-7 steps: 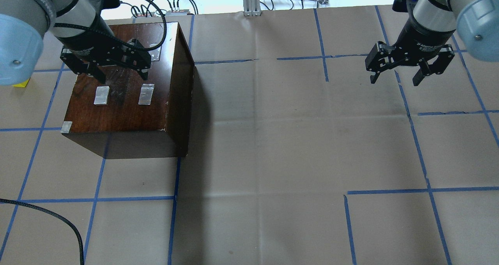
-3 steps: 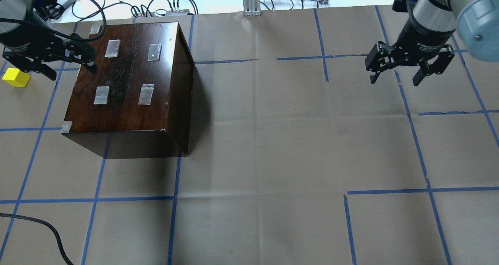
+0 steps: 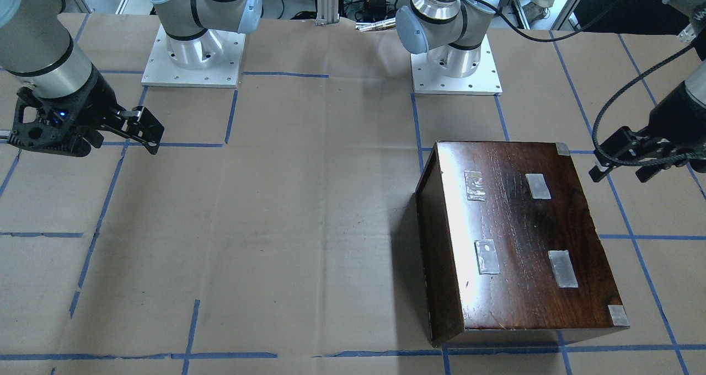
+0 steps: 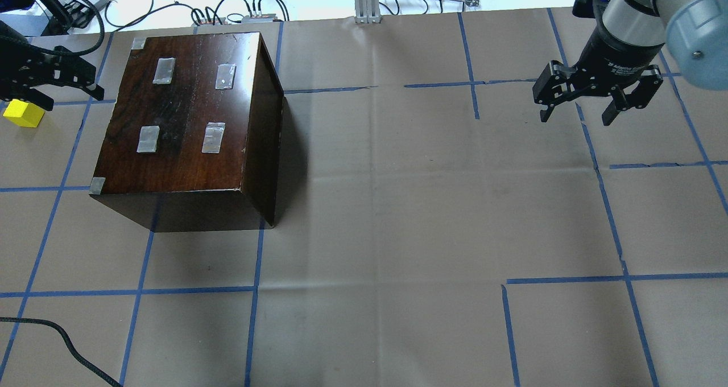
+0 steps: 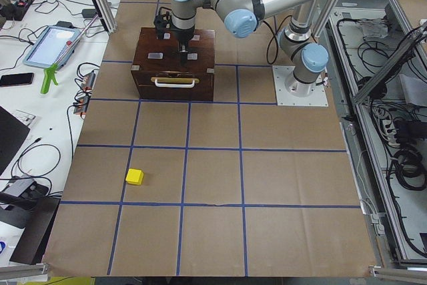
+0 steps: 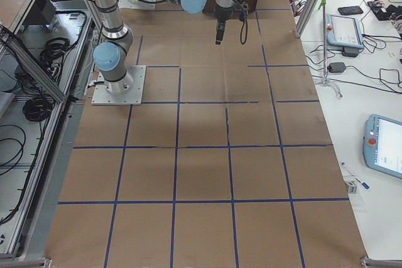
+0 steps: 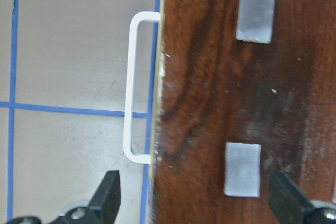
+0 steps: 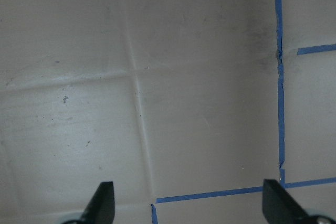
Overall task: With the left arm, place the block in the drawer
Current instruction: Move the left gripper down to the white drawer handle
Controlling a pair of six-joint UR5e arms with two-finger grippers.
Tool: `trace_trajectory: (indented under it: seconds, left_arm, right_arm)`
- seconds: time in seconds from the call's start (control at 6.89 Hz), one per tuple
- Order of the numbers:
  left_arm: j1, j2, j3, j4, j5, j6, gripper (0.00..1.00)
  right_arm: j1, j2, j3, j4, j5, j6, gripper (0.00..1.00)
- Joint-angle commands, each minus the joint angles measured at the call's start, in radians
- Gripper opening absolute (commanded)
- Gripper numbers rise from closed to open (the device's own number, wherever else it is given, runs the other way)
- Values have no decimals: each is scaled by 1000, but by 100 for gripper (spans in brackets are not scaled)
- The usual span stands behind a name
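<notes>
While the left gripper [image 4: 75, 101] hangs spread beside the box [image 4: 182, 119] with its drawer [image 5: 175, 90] shut, we see the yellow block [image 4: 23, 114] lying on the worktop [image 4: 398, 205] near it, and the right gripper [image 4: 576, 118] likewise spread, well apart.

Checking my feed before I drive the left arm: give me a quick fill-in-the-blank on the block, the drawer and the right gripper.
1. The block is coloured ____.
2. It lies on the table, outside the box, on the robot's ____ side of it.
3. The drawer, its front flush with the box, is ____.
4. The right gripper hangs above the table, holding nothing, with its jaws ____.

Missing words: yellow; left; closed; open.
</notes>
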Motion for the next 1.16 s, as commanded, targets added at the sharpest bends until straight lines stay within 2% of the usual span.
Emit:
trace_trajectory:
  seconds: [0.0, 0.29, 0.44, 1.02]
  left_arm:
    - [92, -76, 52, -44, -76, 147, 99]
    - [142, -116, 73, -120, -137, 231, 99]
    - [143, -122, 69, -133, -139, 240, 99]
    - [132, -191, 69, -114, -142, 243, 99]
  right_arm:
    - [0, 0, 0, 0, 0, -1, 100]
    - [0, -1, 0, 0, 0, -1, 100]
    - [0, -1, 0, 0, 0, -1, 100]
    - [0, -1, 0, 0, 0, 1, 100]
